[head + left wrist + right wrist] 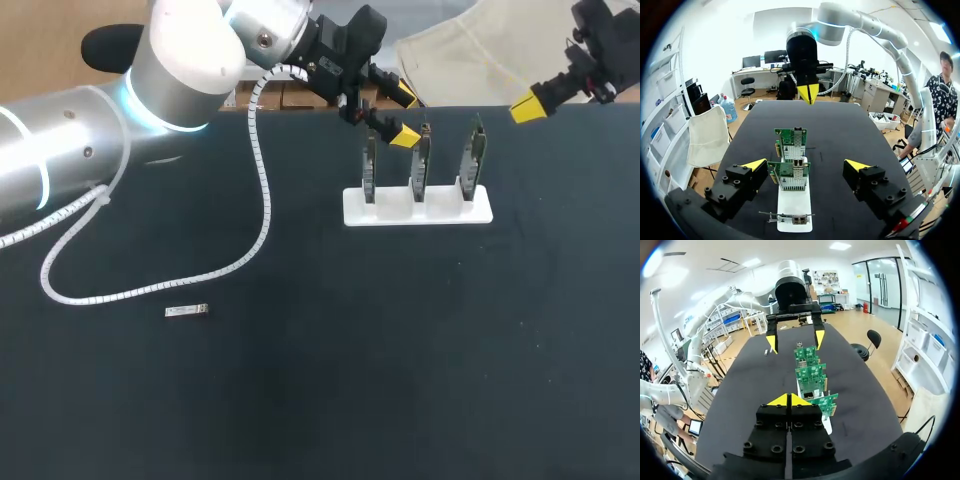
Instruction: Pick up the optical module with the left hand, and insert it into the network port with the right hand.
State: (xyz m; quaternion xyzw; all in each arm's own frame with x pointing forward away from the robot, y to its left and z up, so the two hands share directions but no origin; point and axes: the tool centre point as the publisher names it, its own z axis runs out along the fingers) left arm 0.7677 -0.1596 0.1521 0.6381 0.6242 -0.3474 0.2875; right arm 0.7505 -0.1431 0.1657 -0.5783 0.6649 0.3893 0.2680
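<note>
**Step in hand (judged):** pickup of the optical module (187, 311) by the left arm, not yet begun.

**Position of the task item:** The module lay flat on the black table (330, 400). It was at about 8 o'clock from the white holder (418, 207) and well apart from it, near the loop of white cable conduit (262, 200).

**Grippers:** The left gripper (406, 116) hung above the holder's 9 o'clock end with its fingers spread, gripping nothing. The right gripper (528, 105) hung at about 2 o'clock from the holder, its tips pressed together and empty.

**Recommendation:**
- The left gripper should lift clear of the cards before travelling toward 8 o'clock.
- It should come down with its fingers astride the module's narrow width.
- It should pinch near one end, so the other end stays free for the right gripper.
- The conduit lying close by was judged a snag risk.

**Holder contents:** Three network cards (421, 165) stood upright in a row, one per slot. Whether any port was already occupied could not be told.
</note>
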